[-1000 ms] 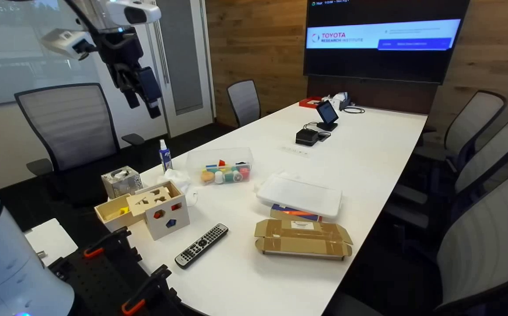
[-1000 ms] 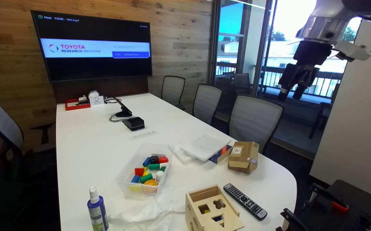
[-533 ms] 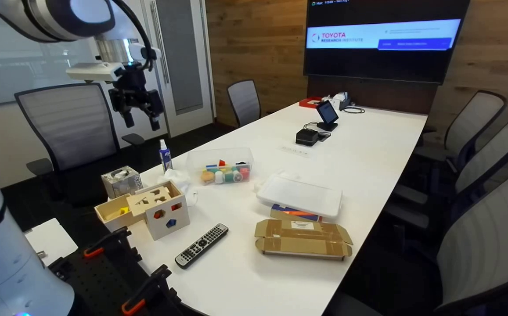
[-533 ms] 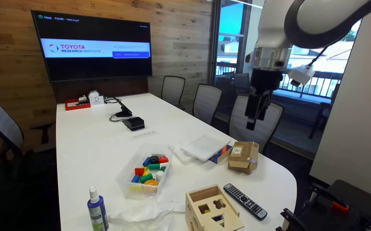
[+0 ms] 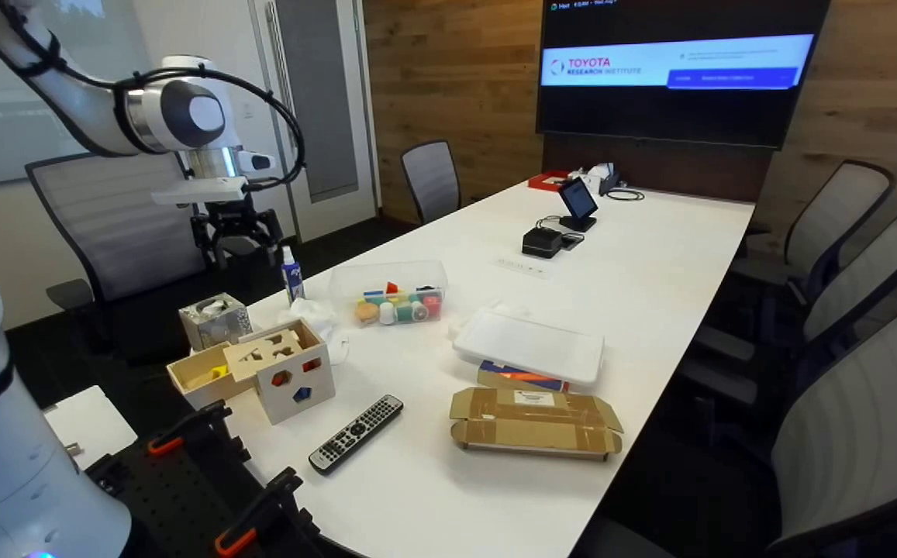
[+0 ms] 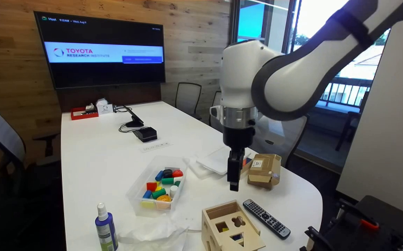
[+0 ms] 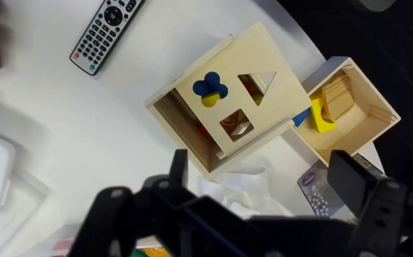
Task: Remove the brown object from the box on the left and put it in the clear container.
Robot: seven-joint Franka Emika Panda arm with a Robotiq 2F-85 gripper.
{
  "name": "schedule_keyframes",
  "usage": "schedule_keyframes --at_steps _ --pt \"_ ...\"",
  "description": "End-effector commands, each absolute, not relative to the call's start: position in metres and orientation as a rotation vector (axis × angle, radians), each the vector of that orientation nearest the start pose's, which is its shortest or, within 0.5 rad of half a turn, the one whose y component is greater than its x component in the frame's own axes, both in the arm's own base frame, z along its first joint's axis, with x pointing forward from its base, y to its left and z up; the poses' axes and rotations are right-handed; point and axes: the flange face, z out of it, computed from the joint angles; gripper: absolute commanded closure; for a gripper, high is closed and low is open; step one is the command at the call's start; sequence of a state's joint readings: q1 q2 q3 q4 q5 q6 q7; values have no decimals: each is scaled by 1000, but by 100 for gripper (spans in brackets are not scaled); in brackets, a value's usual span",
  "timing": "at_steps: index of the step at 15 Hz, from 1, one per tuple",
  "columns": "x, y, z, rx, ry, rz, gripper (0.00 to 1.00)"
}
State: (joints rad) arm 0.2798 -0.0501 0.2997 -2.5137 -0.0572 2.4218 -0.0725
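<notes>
The pale wooden box (image 5: 301,387) with shaped holes stands at the table's near end. In the wrist view, its top panel (image 7: 281,85) is slid partly off. A smaller open wooden box (image 7: 367,132) adjoins it. The brown wooden piece (image 7: 338,96) lies in that open box beside a yellow piece (image 7: 322,119); it cannot be made out in the exterior views. The clear container (image 6: 137,186) holds several coloured blocks, and its wall shows in an exterior view (image 5: 347,275). My gripper (image 5: 246,256) is open and empty, pointing down above the boxes; its fingers frame the wrist view (image 7: 263,166).
A tissue box (image 5: 212,322), crumpled tissue (image 6: 152,233) and a spray bottle (image 6: 105,228) stand close to the boxes. A remote (image 5: 355,434) lies beside the wooden box. A cardboard package (image 5: 537,422) and a white lid (image 5: 529,345) lie farther across.
The arm has swung in over the table and come lower. The gripper has turned from slanted to pointing straight down. The boxes and container have not moved.
</notes>
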Motion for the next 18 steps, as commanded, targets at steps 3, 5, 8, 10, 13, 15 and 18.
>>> schedule_keyframes --at_steps 3,5,8,10,13,15,18 --pt "397 305 235 -2937 -1230 60 0" --pt "399 319 213 -2907 -1222 51 0" --pt "395 341 189 -2881 -1187 23 0" --pt "386 355 174 -2881 -1147 39 0" --pt "367 374 157 -2923 -1060 100 0" --pt "354 386 144 -2963 -984 150 0" --pt "341 393 125 -3021 -883 189 0"
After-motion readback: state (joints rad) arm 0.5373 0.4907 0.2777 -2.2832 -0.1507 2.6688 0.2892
